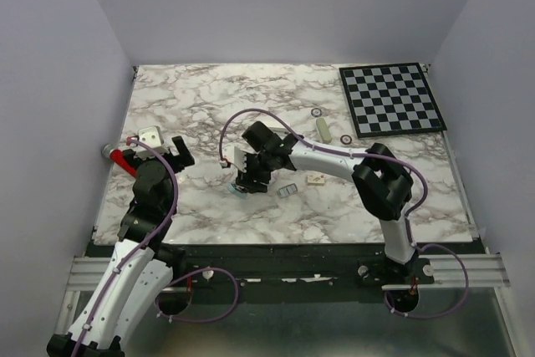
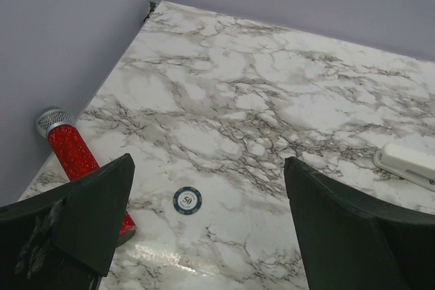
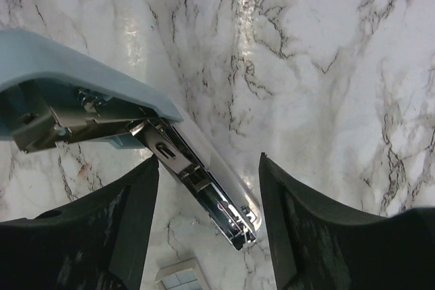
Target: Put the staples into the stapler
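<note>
The stapler [image 1: 242, 165] lies left of the table's middle, hinged open. In the right wrist view its light blue lid [image 3: 75, 76] stands up at the upper left, and its bare metal magazine [image 3: 204, 188] runs down to the right. My right gripper [image 1: 247, 180] hovers over it, open [image 3: 209, 168], one finger on each side of the magazine and neither touching it. The staples [image 1: 287, 191], a tiny grey rectangle, lie just right of the stapler. A small grey-faced rectangle [image 3: 180, 278] at the wrist view's bottom edge may be the staples. My left gripper [image 1: 180, 152] is open and empty [image 2: 207, 222].
A small white box [image 1: 315, 179] and a pale green oblong block [image 1: 321, 128] lie right of the staples, with two dark rings [image 1: 316, 112] nearby. A chessboard [image 1: 393, 99] is at the back right. A red microphone [image 2: 75, 157] and a blue chip [image 2: 187, 200] lie by my left gripper.
</note>
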Motion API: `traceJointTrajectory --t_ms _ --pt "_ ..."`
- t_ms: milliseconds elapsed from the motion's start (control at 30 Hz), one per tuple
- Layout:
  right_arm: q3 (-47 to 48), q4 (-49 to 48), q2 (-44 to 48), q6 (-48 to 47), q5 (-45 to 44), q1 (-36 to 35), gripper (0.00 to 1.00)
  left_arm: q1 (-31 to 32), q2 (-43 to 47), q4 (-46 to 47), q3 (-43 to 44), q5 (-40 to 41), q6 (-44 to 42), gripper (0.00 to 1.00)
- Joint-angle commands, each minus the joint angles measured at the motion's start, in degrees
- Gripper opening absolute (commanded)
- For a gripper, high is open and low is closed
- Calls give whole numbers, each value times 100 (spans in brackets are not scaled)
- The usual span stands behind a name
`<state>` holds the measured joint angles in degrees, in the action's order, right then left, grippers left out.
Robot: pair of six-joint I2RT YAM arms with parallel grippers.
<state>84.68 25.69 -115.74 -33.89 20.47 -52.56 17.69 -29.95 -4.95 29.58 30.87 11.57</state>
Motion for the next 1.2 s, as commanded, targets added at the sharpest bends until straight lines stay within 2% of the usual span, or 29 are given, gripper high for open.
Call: traceJointTrajectory --t_ms 0,133,200,267,333,367,567,667,833,867,900,967,1100,1167 --pt "347 401 -334 -197 150 -114 66 -29 -1 275 -49 60 -41 99" --pt "470 472 -475 -188 142 -115 54 -20 -10 328 -58 -20 -50 99" --pt "470 489 -528 -171 124 -106 52 -20 -10 337 -67 -37 -50 99" --pt "461 489 -528 -101 115 -115 42 -20 -10 337 -58 -64 -50 99" --pt "444 472 -520 -22 107 -115 39 -20 -19 337 -67 -73 -50 99" --pt "400 437 -511 118 106 -115 39 -20 -28 346 -67 -73 -59 99" --pt "31 -292 -300 1250 -104 -141 20 -20 -46 354 -67 -90 -59 99" --pt "-197 -687 -177 1996 -446 -185 19 -20 -46 363 -67 -99 -59 99" --pt "-347 -855 -98 3255 -1878 -290 19 -20 -54 355 -67 -117 -59 99" --pt "-434 -855 -63 3840 -2132 -334 19 -12 -46 354 -67 -125 -59 99" --pt "-505 -821 33 4090 -2570 -343 19 -12 -54 363 -67 -125 -50 99" --pt "-637 -715 122 4747 -2845 -378 20 -12 -54 363 -67 -134 -50 99" --pt "-629 39 166 5620 -3863 -553 20 6 -63 372 -67 -152 -32 99" --pt "-725 120 227 5953 -4050 -598 20 15 -63 363 -67 -161 -32 99"
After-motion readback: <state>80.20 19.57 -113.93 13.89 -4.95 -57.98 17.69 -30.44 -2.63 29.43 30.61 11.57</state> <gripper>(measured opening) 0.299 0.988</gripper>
